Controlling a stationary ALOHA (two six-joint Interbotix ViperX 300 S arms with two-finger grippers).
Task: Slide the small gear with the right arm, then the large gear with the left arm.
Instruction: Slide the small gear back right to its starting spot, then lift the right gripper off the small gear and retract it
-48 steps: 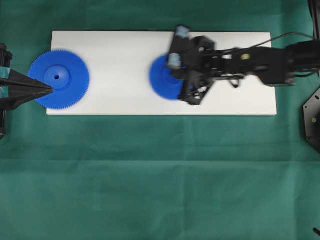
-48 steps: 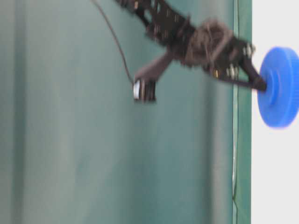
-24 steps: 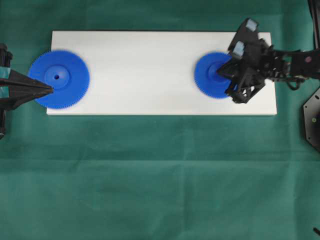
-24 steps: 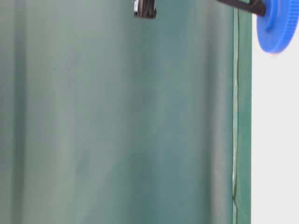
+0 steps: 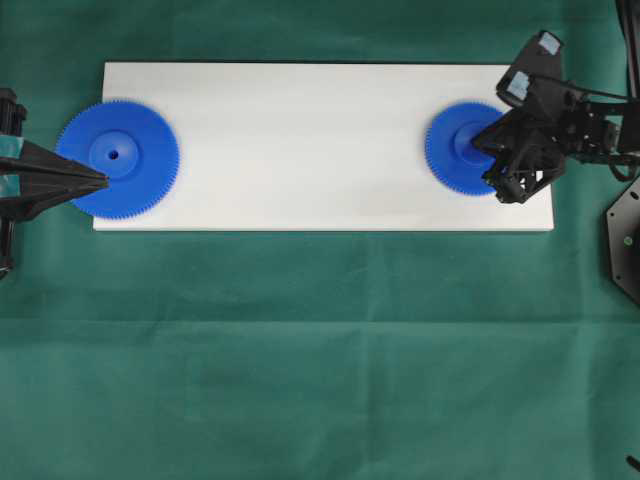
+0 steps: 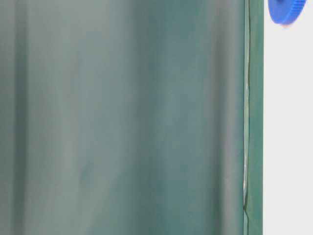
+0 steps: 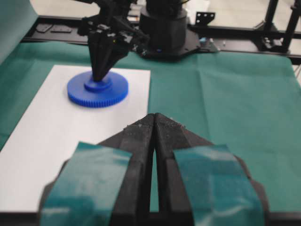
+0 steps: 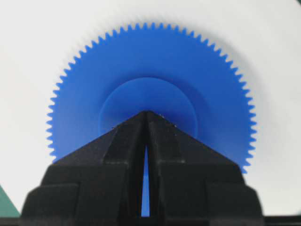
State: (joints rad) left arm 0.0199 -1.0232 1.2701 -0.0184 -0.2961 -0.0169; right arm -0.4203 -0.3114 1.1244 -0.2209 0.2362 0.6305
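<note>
The small gear point(image 5: 455, 150) lies flat near the right end of the white board point(image 5: 300, 140). My right gripper point(image 5: 478, 143) is shut, and its pointed tip rests on the gear's raised hub point(image 8: 148, 96). The right wrist view looks down the shut right gripper point(image 8: 146, 112) onto the small gear point(image 8: 150, 56). From the left wrist view the small gear point(image 7: 98, 90) sits far off under the right gripper point(image 7: 99, 77). The large gear point(image 5: 118, 158) overhangs the board's left end. My left gripper point(image 5: 103, 180) is shut, its tip over the gear's lower left part; contact is unclear.
Green cloth point(image 5: 320, 350) covers the table around the board. The right arm's base point(image 7: 164, 28) and a black frame stand at the far end in the left wrist view. The small gear's edge point(image 6: 286, 11) peeks into the table-level view above the board point(image 6: 293, 122).
The right gripper has slid the small gear to the right along the board, from the middle to near the right end. The left arm and the large gear have not moved.
</note>
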